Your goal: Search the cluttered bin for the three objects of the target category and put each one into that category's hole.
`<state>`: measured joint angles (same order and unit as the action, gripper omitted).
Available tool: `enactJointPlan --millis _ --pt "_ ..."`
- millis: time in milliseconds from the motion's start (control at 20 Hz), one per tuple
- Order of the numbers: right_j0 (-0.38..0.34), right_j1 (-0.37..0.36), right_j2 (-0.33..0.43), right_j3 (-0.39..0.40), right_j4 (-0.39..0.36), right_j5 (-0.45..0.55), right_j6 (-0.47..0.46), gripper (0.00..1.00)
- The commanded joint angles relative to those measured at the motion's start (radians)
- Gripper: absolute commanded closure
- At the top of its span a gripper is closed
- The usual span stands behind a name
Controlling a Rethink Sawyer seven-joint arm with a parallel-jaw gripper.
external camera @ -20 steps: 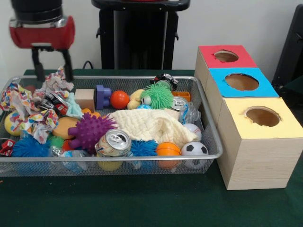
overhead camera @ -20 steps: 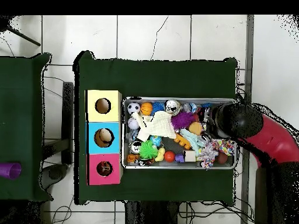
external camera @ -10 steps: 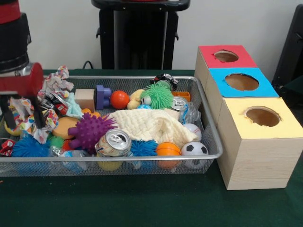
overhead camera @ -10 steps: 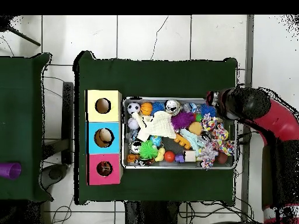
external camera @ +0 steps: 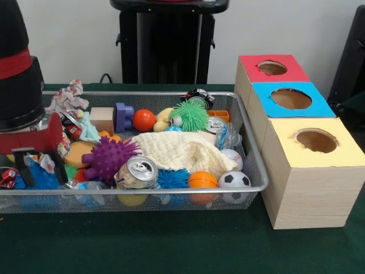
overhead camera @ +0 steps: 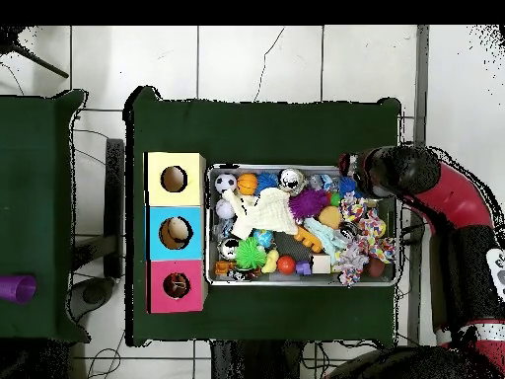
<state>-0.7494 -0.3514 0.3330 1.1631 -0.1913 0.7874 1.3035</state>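
Observation:
The bin (external camera: 171,190) of silver wire mesh is full of toys, and in the overhead view its rim (overhead camera: 296,284) shows. The hole with the red surround (external camera: 272,68) is on the farthest wooden box; overhead it (overhead camera: 176,285) is the lowest of the three. My gripper (external camera: 41,171) is open and hangs low over the bin's left near corner. Its fingers (external camera: 59,164) stand either side of a blue spiky ball (external camera: 35,178) and a scrap of patterned cloth. Overhead, the arm's head covers the gripper (overhead camera: 355,176) at the bin's upper right corner.
The bin holds a silver can (external camera: 137,171), a purple spiky ball (external camera: 108,157), a cream cloth (external camera: 182,149), a green spiky ball (external camera: 189,116), a soccer ball (external camera: 234,180) and an orange ball (external camera: 202,180). Boxes with a blue hole (external camera: 291,98) and a yellow hole (external camera: 316,140) stand right of the bin.
The gripper has moved from the bin's far left corner toward its near left corner and has come down among the toys. Nothing in the bin has visibly been lifted.

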Motion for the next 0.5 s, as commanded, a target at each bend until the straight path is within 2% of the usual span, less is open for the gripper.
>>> enactJointPlan --millis 50,500 --pt "-0.075 0.088 0.122 0.091 -0.072 -0.009 -0.242 0.00" --pt "-0.120 0.063 0.131 0.282 -0.107 -0.194 -0.059 0.00"
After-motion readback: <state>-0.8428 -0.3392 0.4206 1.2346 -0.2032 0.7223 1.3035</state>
